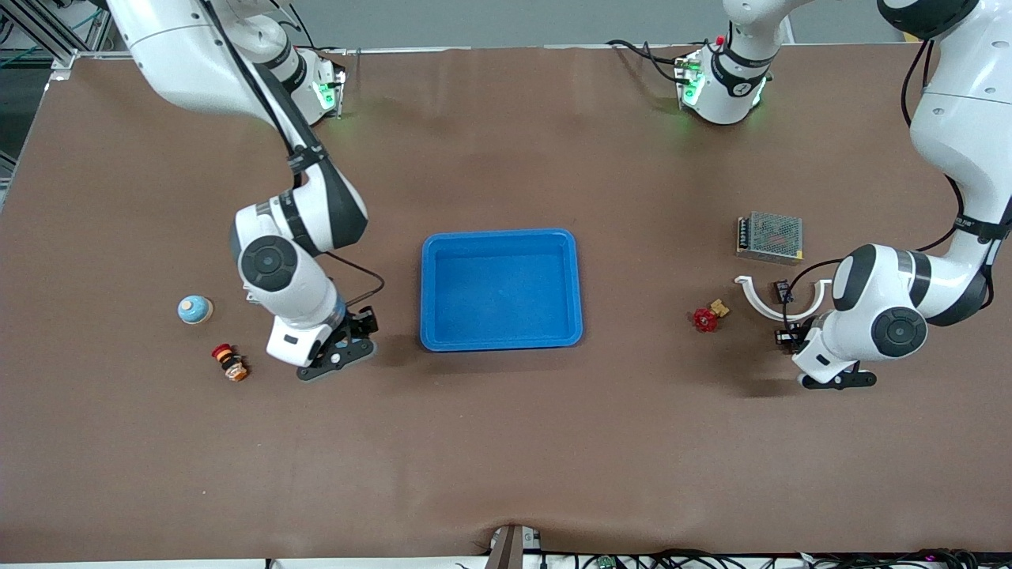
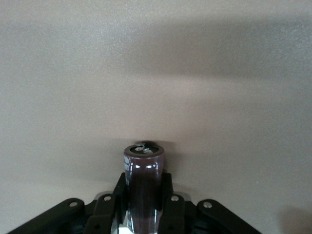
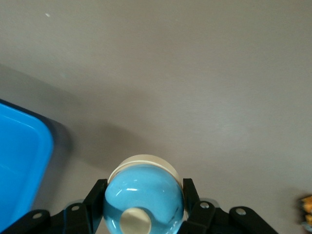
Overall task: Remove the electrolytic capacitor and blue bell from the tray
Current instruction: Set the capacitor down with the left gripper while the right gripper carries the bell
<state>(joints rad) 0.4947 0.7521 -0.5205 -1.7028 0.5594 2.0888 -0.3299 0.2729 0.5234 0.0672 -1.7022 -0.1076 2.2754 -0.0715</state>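
Gripping the capacitor (image 2: 144, 187), the left gripper (image 1: 840, 380) hangs over bare table in the lower part of the front view, toward the left arm's end. Both fingers (image 2: 166, 195) are clamped on the sides of the dark cylinder. The cylinder's long axis lies across the fingers, and its terminal end sticks out on the wrist camera's side.

The right gripper (image 1: 336, 359) is over bare table beside the blue tray (image 1: 500, 235), on the side toward the right arm's end. It is closed on the bell (image 3: 145, 197). The bell's blue dome and cream knob face the wrist camera, and its pale base points away.

Other items noted:
- A red-capped button (image 1: 229, 363) lies low in the frame near the right gripper.
- A blue domed piece (image 1: 194, 309) sits slightly higher up than the button.
- A red valve handle (image 1: 706, 318) lies between the tray and the left gripper.
- A white curved bracket (image 1: 779, 302) lies just above the left wrist in the frame.
- A mesh-covered power unit (image 1: 770, 236) sits higher still.

The tray, at frame centre, holds nothing. Nothing lies between either gripper and the tray apart from the valve handle and the small brass fitting beside it.
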